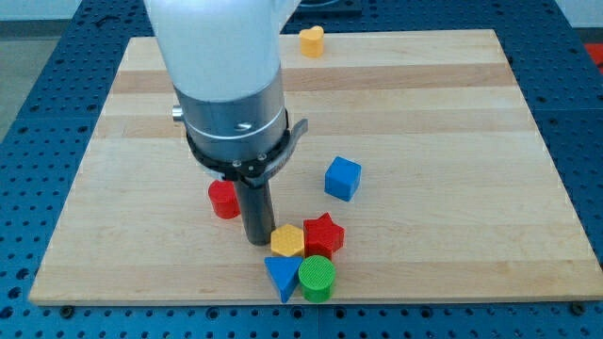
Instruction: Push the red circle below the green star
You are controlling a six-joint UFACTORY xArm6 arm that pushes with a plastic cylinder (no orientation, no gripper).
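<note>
The red circle (pixel 222 200) lies on the wooden board left of centre, its right side hidden behind my rod. My tip (pixel 256 242) rests on the board just to the lower right of the red circle and just left of the yellow hexagon (pixel 287 241). I cannot tell whether the rod touches the red circle. No green star shows in this view; the arm's big body covers the upper left middle of the board.
A red star (pixel 325 234) sits right of the yellow hexagon. A blue triangle (pixel 281 277) and a green circle (pixel 317 279) lie below them near the board's bottom edge. A blue cube (pixel 343 178) is at centre. A yellow heart (pixel 312 40) is at the top edge.
</note>
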